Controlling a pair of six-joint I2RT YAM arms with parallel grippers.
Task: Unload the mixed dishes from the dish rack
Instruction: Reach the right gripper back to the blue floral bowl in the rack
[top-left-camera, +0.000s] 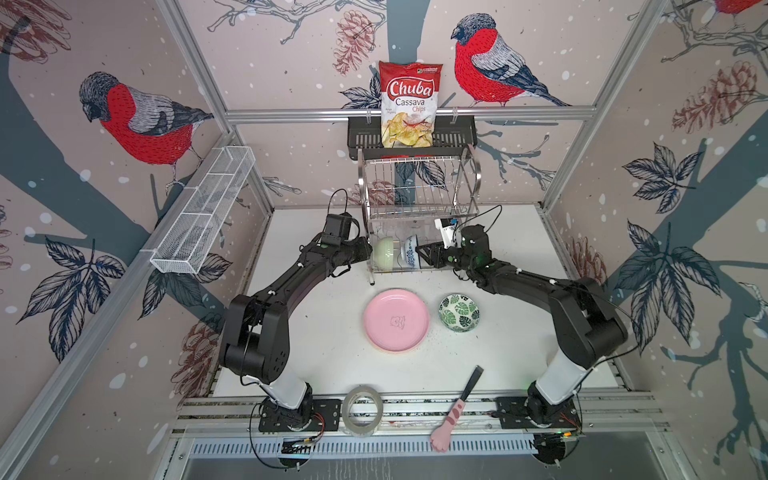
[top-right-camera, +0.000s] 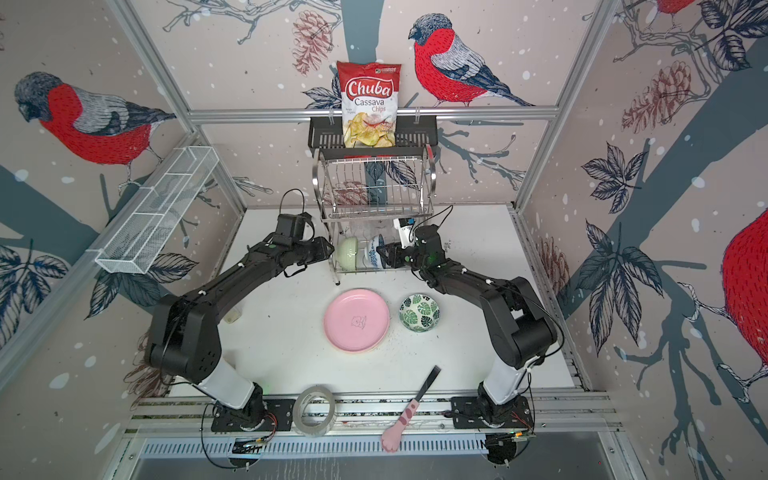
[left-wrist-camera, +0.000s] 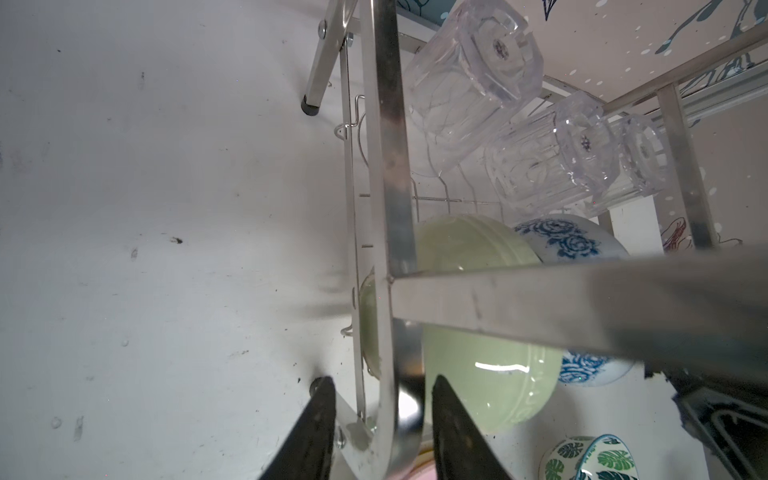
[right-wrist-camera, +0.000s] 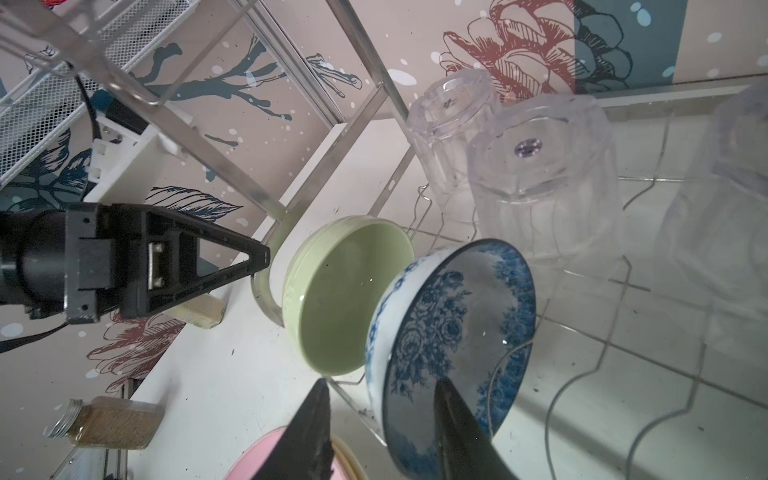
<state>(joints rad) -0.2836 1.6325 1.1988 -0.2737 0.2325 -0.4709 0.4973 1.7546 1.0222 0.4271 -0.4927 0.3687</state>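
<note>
Steel wire dish rack (top-left-camera: 419, 187) stands at the far middle of the table (top-left-camera: 316, 340). Its lower shelf holds a pale green bowl (top-left-camera: 384, 252) on the left and a blue-patterned bowl (top-left-camera: 411, 251) just right of it, both tipped on edge. Three clear glasses (left-wrist-camera: 552, 162) stand upside down behind them.

The left gripper (left-wrist-camera: 382, 378) has its fingers (left-wrist-camera: 316, 424) spread either side of the rack's left side band, beside the green bowl. The right gripper (right-wrist-camera: 382, 380) has its fingers (right-wrist-camera: 311, 428) spread across the blue-patterned bowl's rim, one inside and one outside with a gap showing.

Nearer on the table, a pink plate (top-left-camera: 396, 320) tops a short stack, and a green-leaf-print bowl (top-left-camera: 459, 312) sits upright just to its right. On the far wall a black basket (top-left-camera: 361, 137) holds a chips bag (top-left-camera: 409, 104).
</note>
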